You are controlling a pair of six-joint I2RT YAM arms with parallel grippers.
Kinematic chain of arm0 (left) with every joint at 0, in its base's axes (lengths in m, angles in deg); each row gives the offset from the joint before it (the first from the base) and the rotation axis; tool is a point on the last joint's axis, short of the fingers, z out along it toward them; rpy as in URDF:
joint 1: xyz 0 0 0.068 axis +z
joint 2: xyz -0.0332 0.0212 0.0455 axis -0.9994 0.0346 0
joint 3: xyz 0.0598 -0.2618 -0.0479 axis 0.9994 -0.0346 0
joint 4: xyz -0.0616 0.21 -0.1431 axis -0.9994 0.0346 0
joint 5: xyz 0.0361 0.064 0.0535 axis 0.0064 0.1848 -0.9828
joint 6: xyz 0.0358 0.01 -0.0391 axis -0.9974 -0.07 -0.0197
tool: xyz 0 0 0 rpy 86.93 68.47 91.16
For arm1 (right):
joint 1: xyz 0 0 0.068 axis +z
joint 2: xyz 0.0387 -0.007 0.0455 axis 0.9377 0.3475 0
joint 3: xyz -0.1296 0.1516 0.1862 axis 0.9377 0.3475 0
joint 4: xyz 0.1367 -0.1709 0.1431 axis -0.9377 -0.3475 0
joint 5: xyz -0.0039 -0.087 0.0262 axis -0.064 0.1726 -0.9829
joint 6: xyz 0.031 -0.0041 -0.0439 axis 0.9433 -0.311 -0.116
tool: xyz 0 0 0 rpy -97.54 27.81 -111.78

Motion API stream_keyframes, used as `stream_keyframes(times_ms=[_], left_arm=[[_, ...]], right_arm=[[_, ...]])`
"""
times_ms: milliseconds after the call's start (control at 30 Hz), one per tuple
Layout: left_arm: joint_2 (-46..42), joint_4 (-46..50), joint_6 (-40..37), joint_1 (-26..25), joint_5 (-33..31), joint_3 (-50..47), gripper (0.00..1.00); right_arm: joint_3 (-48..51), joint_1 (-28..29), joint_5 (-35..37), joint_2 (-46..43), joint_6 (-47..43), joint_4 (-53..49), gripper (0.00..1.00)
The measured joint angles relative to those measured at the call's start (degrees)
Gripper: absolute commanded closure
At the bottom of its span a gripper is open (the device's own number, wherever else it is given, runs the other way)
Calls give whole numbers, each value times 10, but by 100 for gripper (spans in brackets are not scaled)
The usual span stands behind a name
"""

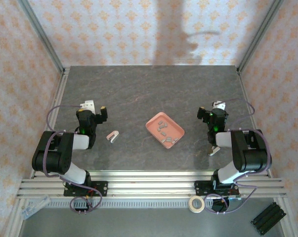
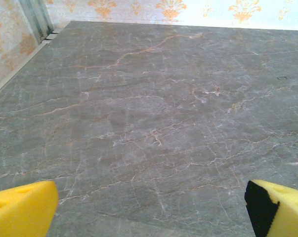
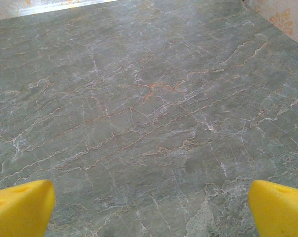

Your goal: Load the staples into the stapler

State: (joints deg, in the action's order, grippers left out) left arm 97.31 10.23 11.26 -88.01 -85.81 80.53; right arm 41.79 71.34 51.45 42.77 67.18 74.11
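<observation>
The grey table [image 1: 139, 94] carries everything. The left pincer [image 1: 96, 108] and right pincer [image 1: 209, 109] stand open and empty, flanking a salmon tray [image 1: 152, 123] at frame centre. The stapler [image 1: 112, 135] lies between left pincer and tray, long axis lower-left to upper-right. The staples [image 1: 164, 132] lie loose inside the tray.

Soft, even light (slightly blurry)

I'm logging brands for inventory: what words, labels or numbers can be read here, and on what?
None can be read.
The stapler, the tray and the staples show no legible marks; any print would be too small.
The table shows only marble veining.
</observation>
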Motion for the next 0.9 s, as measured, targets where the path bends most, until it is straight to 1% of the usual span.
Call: stream_keyframes(times_ms=[67, 167, 267, 333, 467, 567, 733, 900], left_arm=[[-38, 48, 0, -1, -4, 3, 0], [-127, 120, 9, -7, -14, 20, 0], [-202, 179, 33, -11, -15, 58, 1], [-230, 223, 52, -17, -12, 93, 1], [-242, 321, 78, -45, 7, 157, 6], [-242, 400, 92, -75, 31, 186, 8], [-242, 493, 116, -113, 63, 190, 9], [-242, 518, 145, -126, 82, 175, 9]], right_arm=[[-6, 0, 1, -18, 0, -34, 0], [-37, 0, 7, -64, 8, -113, 0], [-98, 0, 9, -113, 22, -201, 0], [-148, 0, 5, -140, 33, -269, 0], [-271, 0, -34, -156, 65, -438, 1], [-326, 0, -74, -153, 100, -553, 1], [-327, 2, -74, -151, 188, -737, 1], [-290, 2, -60, -185, 262, -884, 1]])
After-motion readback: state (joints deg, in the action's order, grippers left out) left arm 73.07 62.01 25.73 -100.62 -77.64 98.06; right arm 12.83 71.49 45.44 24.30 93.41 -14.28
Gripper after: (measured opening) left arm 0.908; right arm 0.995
